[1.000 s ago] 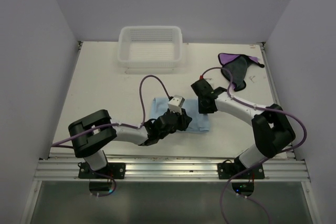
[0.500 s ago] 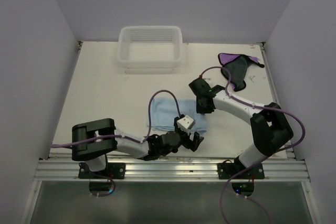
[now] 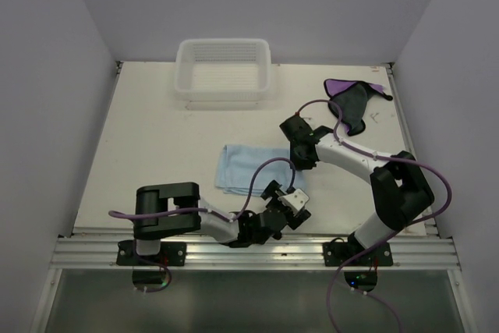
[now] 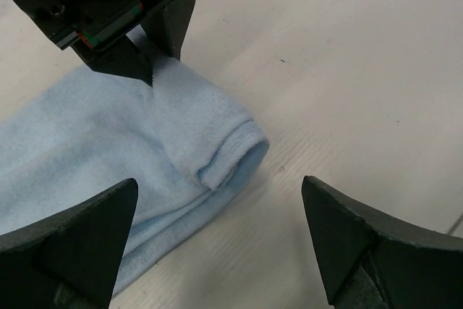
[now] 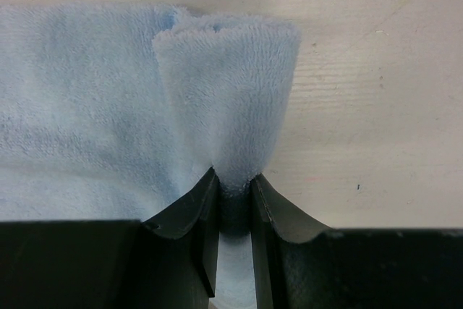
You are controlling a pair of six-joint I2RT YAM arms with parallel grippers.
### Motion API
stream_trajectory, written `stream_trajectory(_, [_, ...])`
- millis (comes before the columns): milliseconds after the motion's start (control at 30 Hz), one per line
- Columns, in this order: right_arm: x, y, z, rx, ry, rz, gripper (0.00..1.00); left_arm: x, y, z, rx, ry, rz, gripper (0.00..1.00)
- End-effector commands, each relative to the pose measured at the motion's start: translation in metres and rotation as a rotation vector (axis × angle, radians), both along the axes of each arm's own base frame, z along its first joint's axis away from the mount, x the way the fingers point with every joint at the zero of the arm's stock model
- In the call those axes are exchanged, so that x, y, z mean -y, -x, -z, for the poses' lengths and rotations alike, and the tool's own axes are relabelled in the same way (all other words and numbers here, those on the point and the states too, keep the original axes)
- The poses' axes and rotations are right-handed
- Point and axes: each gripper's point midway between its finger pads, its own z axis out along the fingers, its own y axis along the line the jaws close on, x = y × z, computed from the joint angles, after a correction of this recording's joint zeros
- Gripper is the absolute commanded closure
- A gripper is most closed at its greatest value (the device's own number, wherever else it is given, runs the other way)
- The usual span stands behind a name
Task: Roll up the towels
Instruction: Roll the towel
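The light blue towel [image 3: 248, 168] lies flat in the middle of the table, its right end doubled over into a loose fold [image 4: 230, 151]. My right gripper [image 3: 302, 163] is shut on that fold, and a pinch of blue cloth [image 5: 230, 106] stands up between its fingers [image 5: 197, 204]. My left gripper [image 3: 282, 194] hovers just in front of the towel's near right corner, open wide with nothing between its fingertips [image 4: 108, 211]. The purple towel [image 3: 352, 100], dark side up, lies crumpled at the far right.
A white mesh basket [image 3: 224, 68] stands at the back centre. The left arm lies low along the table's near edge [image 3: 249, 235]. Purple cables loop over both arms. Grey walls close in the table on three sides.
My left gripper has opened, let go of the blue towel and drawn back toward the near edge. The right gripper has kept its pinch on the towel's right end.
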Motion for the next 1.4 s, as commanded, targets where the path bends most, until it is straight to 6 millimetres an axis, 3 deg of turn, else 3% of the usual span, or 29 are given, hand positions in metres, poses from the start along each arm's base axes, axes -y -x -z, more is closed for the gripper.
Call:
stream_trajectory(0, [-0.010,-0.004,-0.012,0.013,-0.039,0.002,0.76,0.005,-0.015,-0.018,0.111,-0.007,-0.079,0.01])
stream_trajectory(333, [-0.013,-0.003,-0.011,0.004,-0.049,-0.004,0.76,0.017,-0.020,-0.014,0.190,-0.103,-0.139,0.00])
stream_trajectory(500, [-0.013,-0.002,-0.010,0.001,-0.052,-0.006,0.76,0.014,-0.027,-0.007,0.207,-0.172,-0.201,0.08])
stream_trajectory(633, [-0.014,-0.003,-0.009,-0.002,-0.056,-0.005,0.76,0.016,-0.027,-0.006,0.195,-0.177,-0.219,0.21])
stream_trajectory(700, [-0.014,-0.003,-0.010,0.001,-0.058,-0.005,0.76,0.016,-0.027,-0.002,0.188,-0.185,-0.222,0.33])
stream_trajectory(800, [-0.014,-0.003,-0.011,0.004,-0.058,-0.004,0.76,0.014,-0.027,0.001,0.182,-0.191,-0.228,0.59])
stream_trajectory(833, [-0.014,-0.004,-0.012,0.007,-0.056,-0.006,0.76,0.014,-0.025,0.003,0.155,-0.158,-0.234,0.72])
stream_trajectory(967, [-0.012,-0.004,-0.010,0.001,-0.036,-0.006,0.76,0.009,-0.023,0.006,0.111,-0.133,-0.235,0.93])
stream_trajectory(1033, [-0.013,-0.005,-0.010,0.004,-0.041,-0.004,0.76,0.009,-0.021,0.009,0.088,-0.119,-0.228,1.00])
stream_trajectory(1367, [-0.012,-0.008,-0.013,0.016,-0.036,0.003,0.69,0.002,-0.013,0.013,-0.025,-0.029,-0.234,1.00])
